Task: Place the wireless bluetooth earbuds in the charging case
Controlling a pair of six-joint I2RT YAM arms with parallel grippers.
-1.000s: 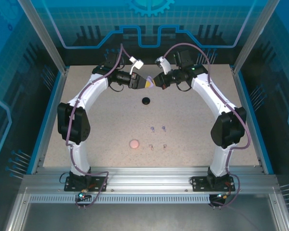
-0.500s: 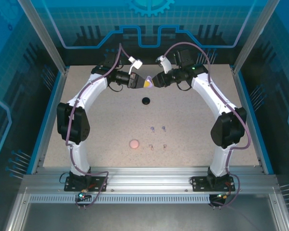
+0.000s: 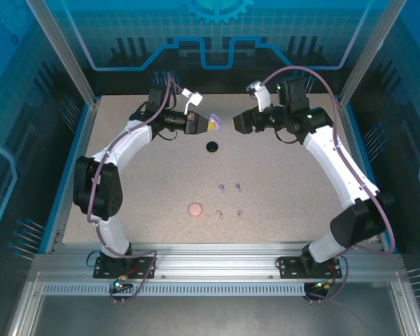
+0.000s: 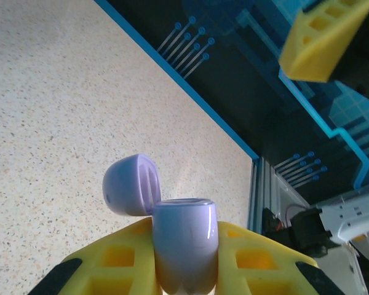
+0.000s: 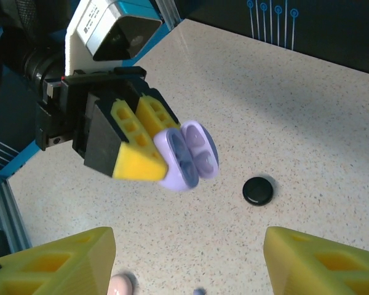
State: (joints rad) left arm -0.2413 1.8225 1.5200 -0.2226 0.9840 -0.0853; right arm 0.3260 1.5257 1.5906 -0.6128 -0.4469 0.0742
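**Right pincer backs away, lavender case left open**

Right pincer (image 3: 236, 123) pulls off toward 3 o'clock, its jaws parting, released and carrying nothing. Left pincer (image 3: 207, 124) stays clenched on the lavender case (image 4: 184, 243), held above the surface (image 3: 126, 175) at 12 o'clock, lid (image 4: 130, 184) flipped up and wells looking bare. Opening is done; filling isn't. Lavender earbuds (image 3: 222, 187) lie loose at 6 o'clock of the black case (image 3: 211, 146), beige earbuds (image 3: 220, 213) just beyond, and the pink case (image 3: 194, 209) is at their 9 o'clock. Early days, I'd judge.
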